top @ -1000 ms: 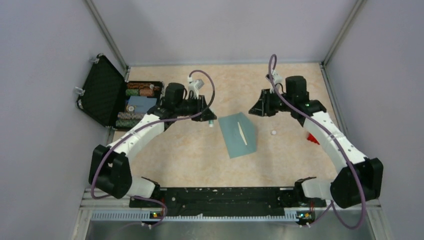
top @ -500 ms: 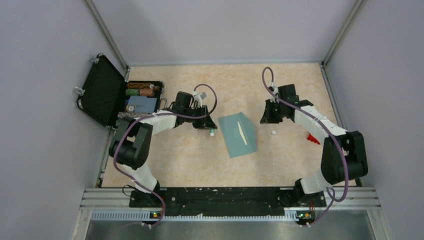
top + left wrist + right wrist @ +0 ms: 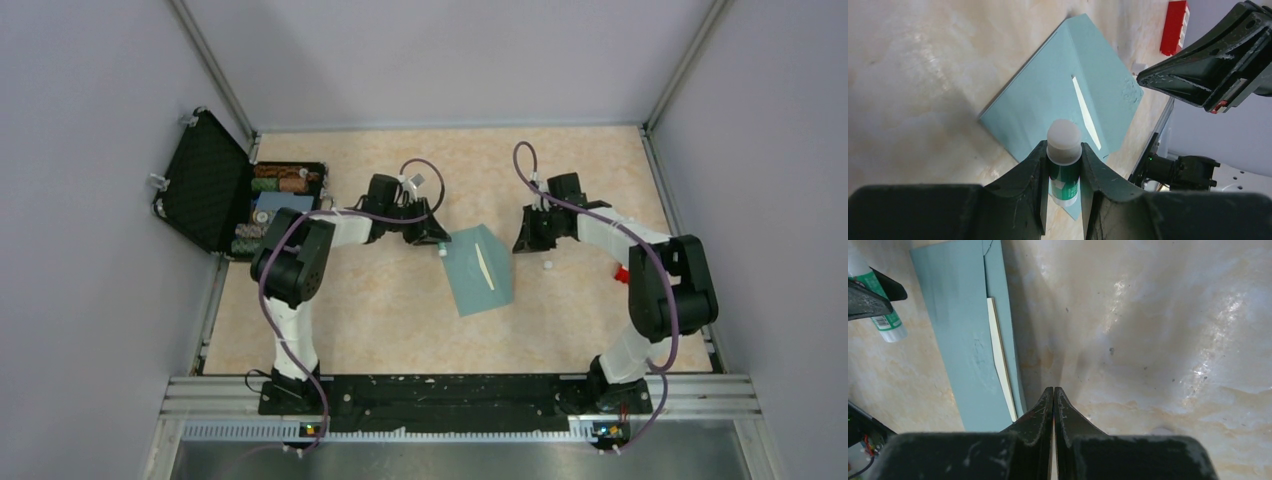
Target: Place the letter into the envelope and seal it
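The teal envelope (image 3: 478, 270) lies flat mid-table, with its flap (image 3: 998, 300) slightly raised. A narrow cream strip of the letter (image 3: 484, 263) shows at the opening; the rest is hidden inside. My left gripper (image 3: 437, 245) is shut on a green glue stick (image 3: 1064, 172), whose white tip (image 3: 1064, 136) points at the envelope (image 3: 1058, 95) near its left corner. My right gripper (image 3: 1053, 390) is shut on nothing. It hovers just off the envelope's (image 3: 968, 340) right edge, beside the letter strip (image 3: 1000, 360).
An open black case (image 3: 212, 185) of chip stacks sits far left. A small white round piece (image 3: 547, 266) and a red object (image 3: 622, 274) lie right of the envelope. Grey walls enclose the table on three sides.
My left gripper carried the glue stick right, up to the envelope's left corner. My right gripper shut its jaws and settled beside the envelope's right edge. Both arms folded in.
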